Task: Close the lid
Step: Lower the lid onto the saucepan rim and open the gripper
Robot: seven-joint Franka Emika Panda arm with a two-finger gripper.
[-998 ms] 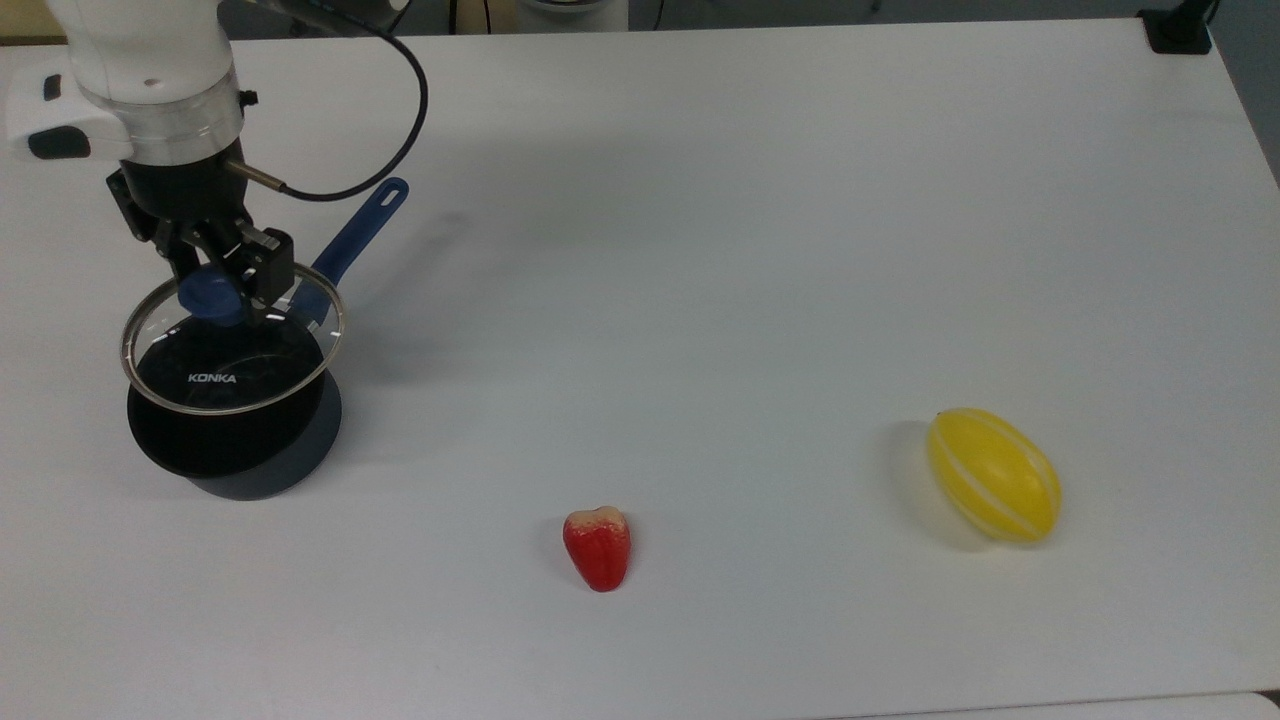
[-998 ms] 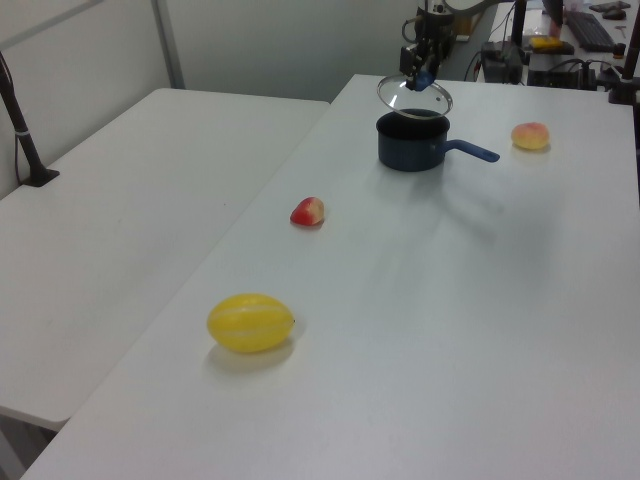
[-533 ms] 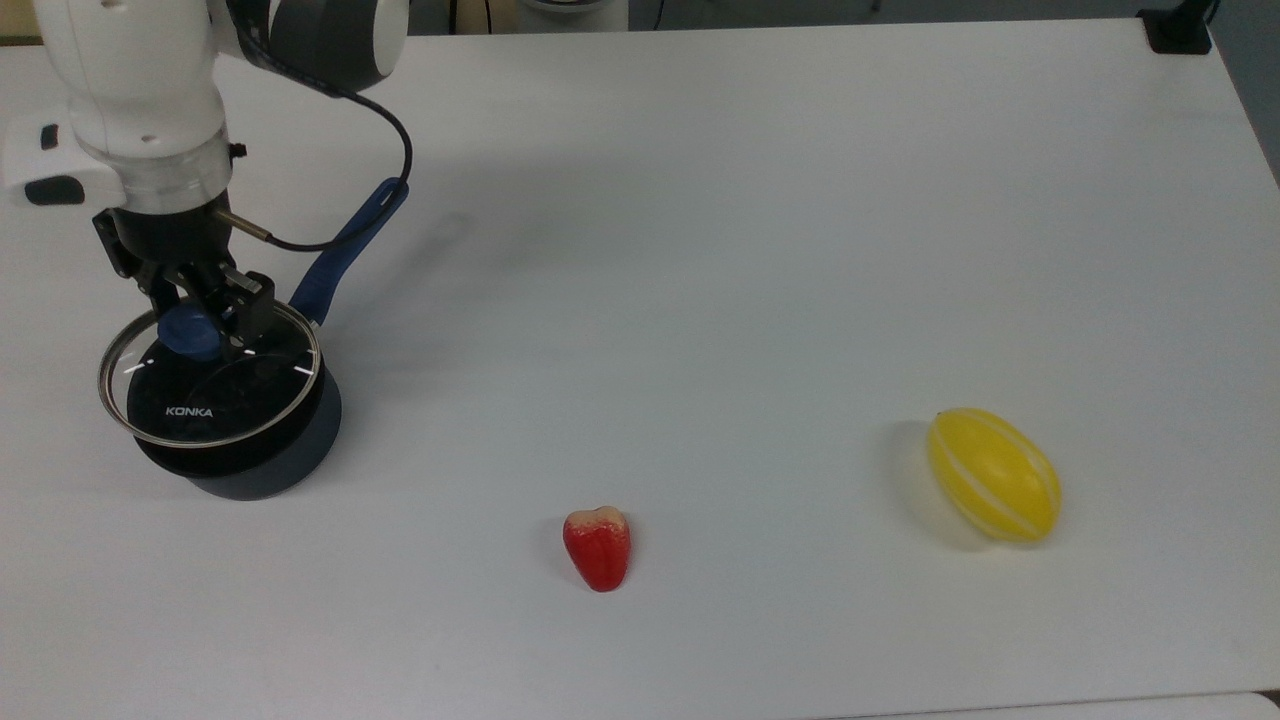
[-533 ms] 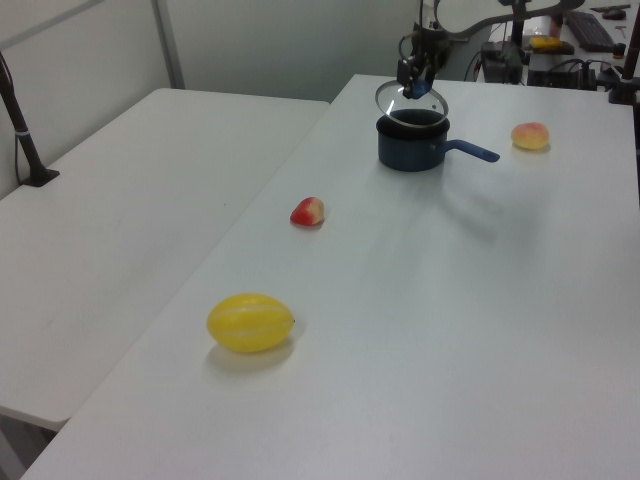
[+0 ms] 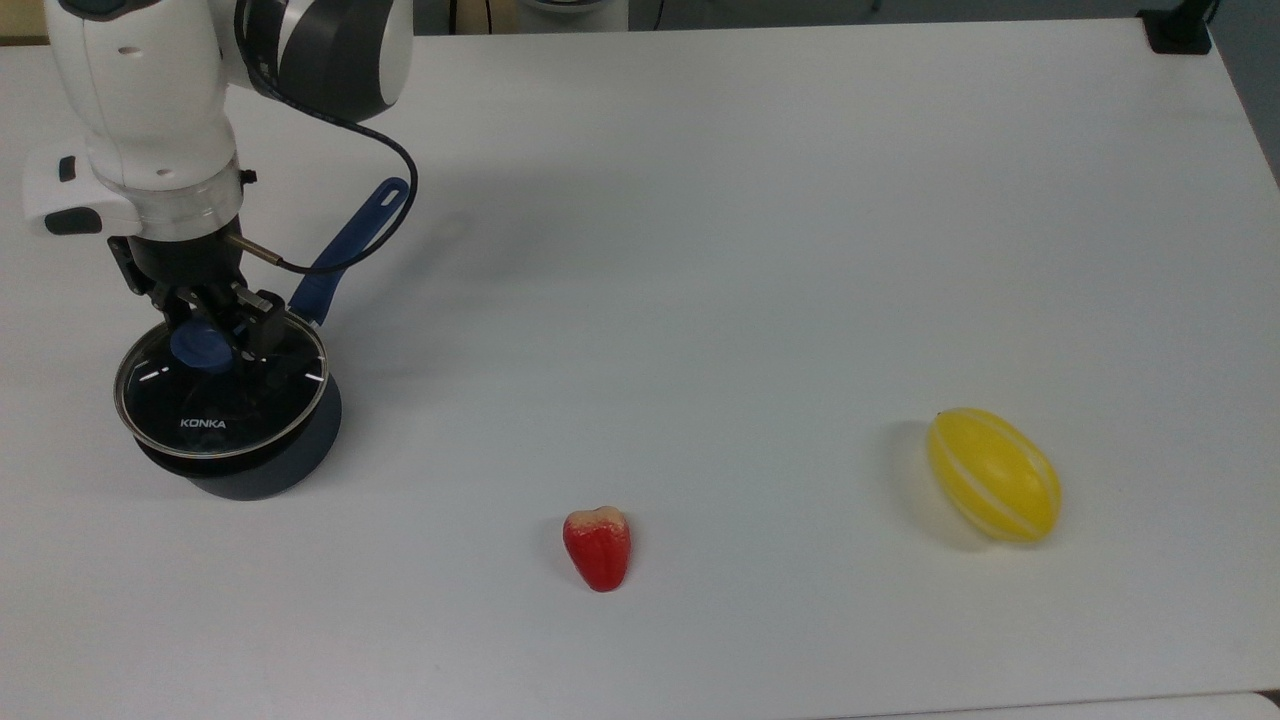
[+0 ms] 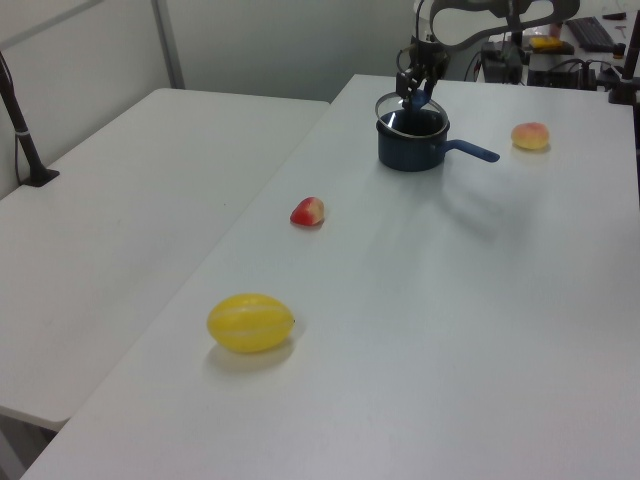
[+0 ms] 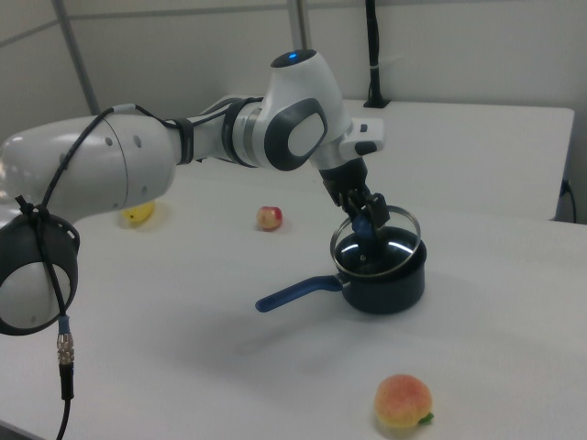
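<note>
Top view: my gripper (image 5: 215, 322) is clamped on the blue knob (image 5: 200, 347); the lid (image 5: 221, 388) sits over the saucepan (image 5: 262, 472), offset toward the top view's left.

Left view: lid tilted above the rim.

Right view: near edge looks low. I should level it, centre it, then lower gently.

Arm enters at upper left of the top view, white links, dark grey joint, black cable looping off the wrist. Wrist points steeply down. Gripper (image 5: 215, 335) at left of frame, its black fingers (image 5: 262, 325) clamped on the lid's blue knob (image 5: 200, 347). In the right view, gripper (image 7: 364, 215) sits at frame centre.
</note>
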